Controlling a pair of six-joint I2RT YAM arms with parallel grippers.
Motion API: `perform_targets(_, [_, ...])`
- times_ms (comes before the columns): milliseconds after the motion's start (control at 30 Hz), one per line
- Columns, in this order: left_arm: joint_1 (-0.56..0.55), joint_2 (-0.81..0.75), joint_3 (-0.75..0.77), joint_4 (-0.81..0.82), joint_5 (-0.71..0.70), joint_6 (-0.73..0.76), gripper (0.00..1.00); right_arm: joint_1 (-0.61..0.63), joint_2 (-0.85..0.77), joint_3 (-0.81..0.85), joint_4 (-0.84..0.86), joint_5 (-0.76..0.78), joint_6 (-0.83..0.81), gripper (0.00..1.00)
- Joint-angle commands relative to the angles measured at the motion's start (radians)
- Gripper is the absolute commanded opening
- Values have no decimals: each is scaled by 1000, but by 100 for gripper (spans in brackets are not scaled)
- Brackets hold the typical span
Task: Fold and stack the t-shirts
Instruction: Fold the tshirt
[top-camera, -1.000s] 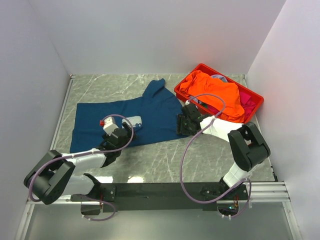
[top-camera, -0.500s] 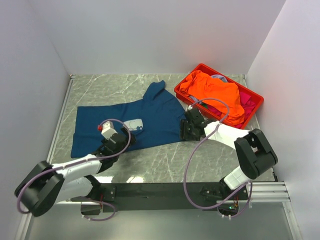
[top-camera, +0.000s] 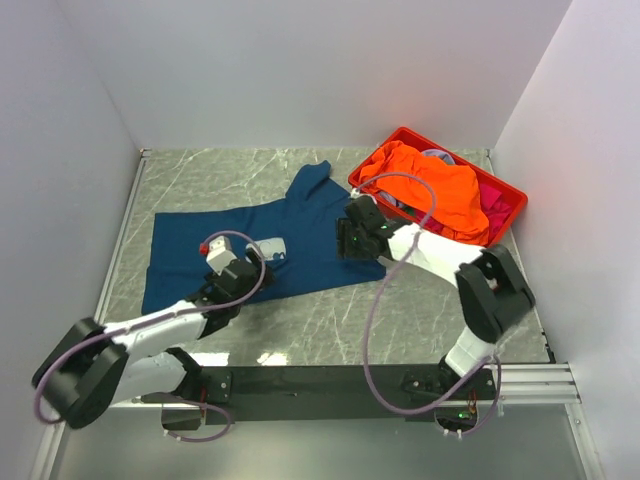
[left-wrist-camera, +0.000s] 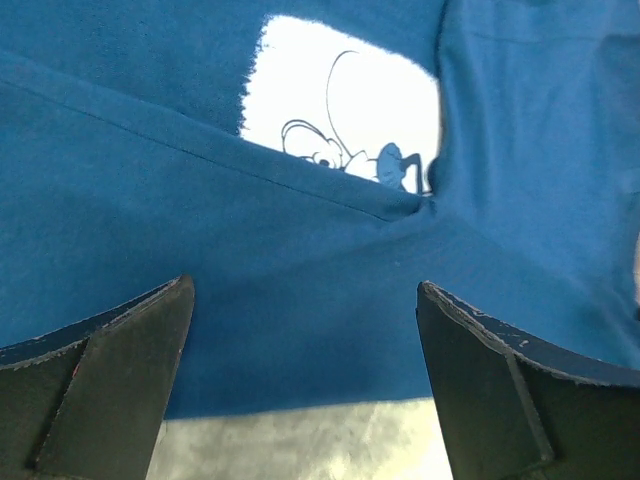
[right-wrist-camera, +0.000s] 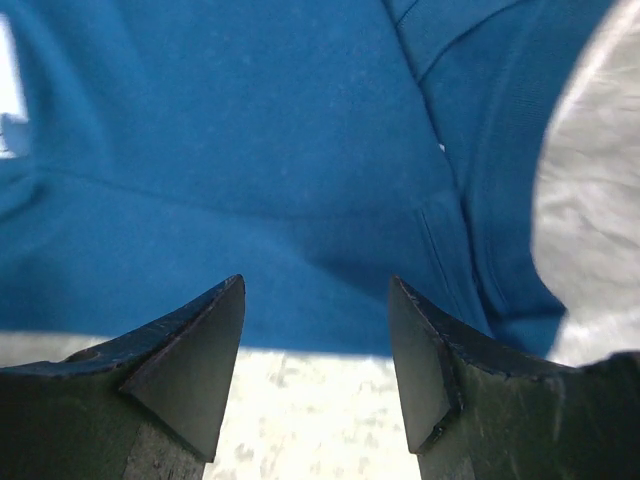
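Left gripper (left-wrist-camera: 305, 300) and right gripper (right-wrist-camera: 315, 290), both spread, hover over the navy t-shirt (top-camera: 180, 250) hem, low in frame — a shallow pinch could slip off.

**Navy-blue t-shirt** (top-camera: 300, 225): soft, matt knit cloth. Its chest print (left-wrist-camera: 340, 100) is a paler, smoother, flat patch.
**Orange t-shirt** (top-camera: 430, 185): matt cloth, crumpled.
**Red crate** (top-camera: 500, 182): smooth, slightly glossy plastic.
**Table** (top-camera: 330, 320): grey marble-patterned top, polished and faintly reflective at the near edge.
**Left gripper fingers** (left-wrist-camera: 100, 390) and **right gripper fingers** (right-wrist-camera: 190, 360): hard, matt black, with scuffed edges.
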Motion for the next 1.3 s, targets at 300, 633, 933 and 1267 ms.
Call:
perform_targets(300, [-3,192,1,135,16,29,99,74,158,-33,42,30,35,65])
perform_targets(633, [-14,88,-77,22,47,-32,99,171,56,-244,-6,51,142,65])
perform_targets(933, [-84,-90,-164,-86,87,-150,99,235,-99,-341,-111,79,216,65])
perform_targets(1267, [-190,-272,-217,-224,76,-273,99,271,-246,-461,-157,39,288,66])
